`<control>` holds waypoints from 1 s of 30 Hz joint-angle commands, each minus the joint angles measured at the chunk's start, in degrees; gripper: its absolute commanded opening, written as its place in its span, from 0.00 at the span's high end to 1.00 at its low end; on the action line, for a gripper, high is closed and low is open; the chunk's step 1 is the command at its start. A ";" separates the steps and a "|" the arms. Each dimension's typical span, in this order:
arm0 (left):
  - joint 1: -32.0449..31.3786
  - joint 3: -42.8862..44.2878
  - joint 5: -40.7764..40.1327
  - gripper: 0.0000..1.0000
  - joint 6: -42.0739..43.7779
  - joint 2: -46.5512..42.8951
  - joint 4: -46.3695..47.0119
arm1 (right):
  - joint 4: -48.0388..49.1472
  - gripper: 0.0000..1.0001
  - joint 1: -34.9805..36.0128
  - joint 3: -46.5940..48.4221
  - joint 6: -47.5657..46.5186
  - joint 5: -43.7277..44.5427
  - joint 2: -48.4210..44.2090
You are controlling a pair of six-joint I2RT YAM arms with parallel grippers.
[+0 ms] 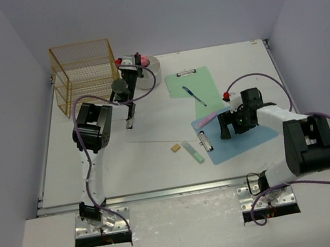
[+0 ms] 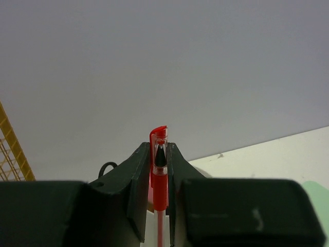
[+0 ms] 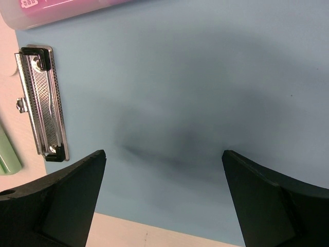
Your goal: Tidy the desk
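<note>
Desk [image 1: 128,167]: white top, fills the space between the lavender walls, rail along the near edge. My read is it's early to mid tidy, and most of the stuff on it is loose.

Loose on the desk:
- green clipboard [image 1: 196,80] at back centre, blue pen [image 1: 195,96] lying on it
- blue clipboard [image 1: 240,136] front right, metal clip [image 3: 41,103] on its left edge
- pink capped marker [image 1: 207,118] at the blue board's far edge
- small tan eraser [image 1: 175,149] and a pale green stick-shaped item [image 1: 193,152], side by side just left of the blue board

Storage: yellow wire basket [image 1: 84,73] in the back-left corner, nothing visible in it. White round container [image 1: 148,82] sits just to its right, contents unclear.

Left gripper [image 2: 160,154]: jaws clamped on a red pen [image 2: 160,190], cap pointing up, raised by the basket and the white container. Looks like a drop-off in progress, not released yet.

Right gripper [image 3: 164,159]: jaws wide apart, holding nothing, hovering low over bare blue clipboard.

Left to do, as I judge it: place the red pen, then collect the blue pen, marker, eraser and green item, and stack or square up both clipboards.
</note>
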 commanded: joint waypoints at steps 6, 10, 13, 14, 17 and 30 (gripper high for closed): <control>0.72 -1.47 1.50 0.59 -0.41 -2.33 8.80 | -1.89 0.01 -0.23 -0.21 -0.48 1.29 1.78; 0.81 -3.02 2.83 0.51 -0.36 -6.79 6.79 | -3.10 0.01 -0.14 0.86 -0.48 1.26 0.07; 0.90 -6.47 4.61 0.49 -0.35 -12.56 5.84 | -4.25 0.01 -0.23 2.58 -0.69 1.91 -1.66; 1.00 -8.21 5.66 0.49 -0.27 -15.10 5.01 | -4.75 0.01 -0.23 4.05 -0.90 1.89 -2.18; 1.28 -13.51 8.41 0.51 -0.67 -23.19 0.18 | -7.24 0.01 0.22 11.38 -1.18 1.55 -1.23; 2.65 -21.78 13.98 0.59 -3.31 -45.32 -39.08 | -14.86 0.17 11.46 47.85 -1.80 9.38 26.28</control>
